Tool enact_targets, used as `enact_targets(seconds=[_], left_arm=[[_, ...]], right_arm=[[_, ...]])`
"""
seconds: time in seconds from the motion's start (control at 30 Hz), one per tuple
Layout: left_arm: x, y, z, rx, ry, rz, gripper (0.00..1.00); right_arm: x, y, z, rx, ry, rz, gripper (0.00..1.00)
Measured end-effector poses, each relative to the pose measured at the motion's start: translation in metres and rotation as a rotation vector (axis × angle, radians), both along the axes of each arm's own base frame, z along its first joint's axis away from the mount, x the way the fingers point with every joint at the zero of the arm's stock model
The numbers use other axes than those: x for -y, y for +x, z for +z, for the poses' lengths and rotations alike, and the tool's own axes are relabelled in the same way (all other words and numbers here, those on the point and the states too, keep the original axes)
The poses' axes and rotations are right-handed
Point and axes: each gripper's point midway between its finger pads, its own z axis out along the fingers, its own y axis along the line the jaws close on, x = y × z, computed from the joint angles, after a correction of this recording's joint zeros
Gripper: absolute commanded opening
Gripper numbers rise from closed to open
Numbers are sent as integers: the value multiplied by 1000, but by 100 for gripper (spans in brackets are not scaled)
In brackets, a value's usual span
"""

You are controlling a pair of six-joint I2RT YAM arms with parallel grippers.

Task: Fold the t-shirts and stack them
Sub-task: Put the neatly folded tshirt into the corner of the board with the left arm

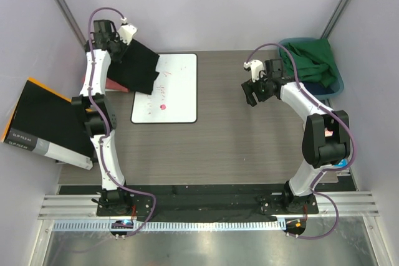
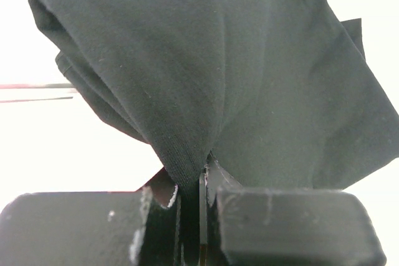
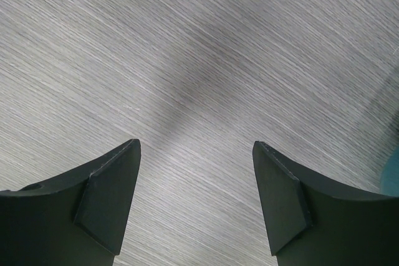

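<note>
My left gripper [image 1: 120, 48] is shut on the black t-shirt [image 1: 138, 66] and holds it lifted at the far left, over the left edge of the white board [image 1: 174, 98]. In the left wrist view the black cloth [image 2: 237, 85] hangs in folds from between the shut fingers; no print shows. A strip of the salmon-pink t-shirt [image 1: 116, 85] lies on the table under the black one. My right gripper [image 1: 254, 95] is open and empty above bare table at the right; the right wrist view shows only wood grain between its fingertips [image 3: 109, 200].
A teal bin [image 1: 336, 82] with green cloth [image 1: 312, 60] stands at the far right. A flat black box with an orange edge [image 1: 43, 119] lies off the table's left side. The white board has red marks on it.
</note>
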Motion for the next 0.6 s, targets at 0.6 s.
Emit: enact_targets(seconds=[0.6], left_arm=[[-27, 0, 34, 132, 84, 101, 0]], right_arm=[[0, 2, 1, 9, 2, 0, 78]])
